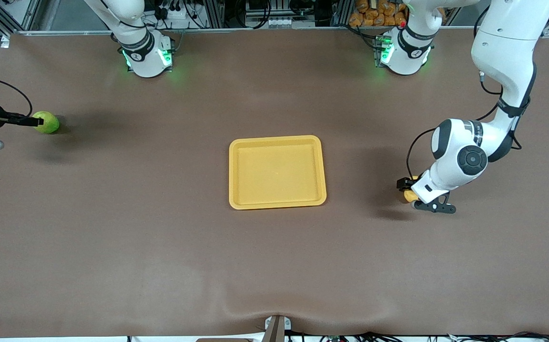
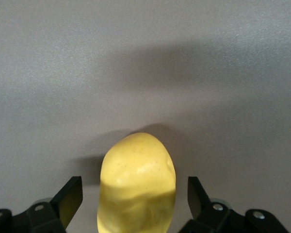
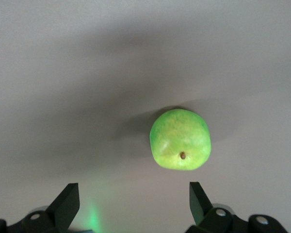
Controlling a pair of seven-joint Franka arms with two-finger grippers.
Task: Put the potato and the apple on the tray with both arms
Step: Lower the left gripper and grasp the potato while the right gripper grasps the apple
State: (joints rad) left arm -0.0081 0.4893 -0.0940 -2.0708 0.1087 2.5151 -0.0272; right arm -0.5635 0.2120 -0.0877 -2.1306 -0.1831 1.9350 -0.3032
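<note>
The yellow-orange tray (image 1: 277, 172) lies bare at the table's middle. The green apple (image 1: 46, 122) rests on the table at the right arm's end. My right gripper (image 1: 33, 121) is raised beside it. In the right wrist view its fingers are open (image 3: 133, 201) and the apple (image 3: 180, 139) lies just ahead of the tips, not between them. The yellow potato (image 1: 409, 195) lies at the left arm's end, mostly hidden under my left gripper (image 1: 405, 186). In the left wrist view the potato (image 2: 137, 184) sits between the open fingers (image 2: 134, 196), with a gap on each side.
The brown table (image 1: 160, 237) stretches wide around the tray. Both green-lit arm bases (image 1: 147, 56) stand along the edge farthest from the front camera. A bracket (image 1: 276, 327) sits at the near edge.
</note>
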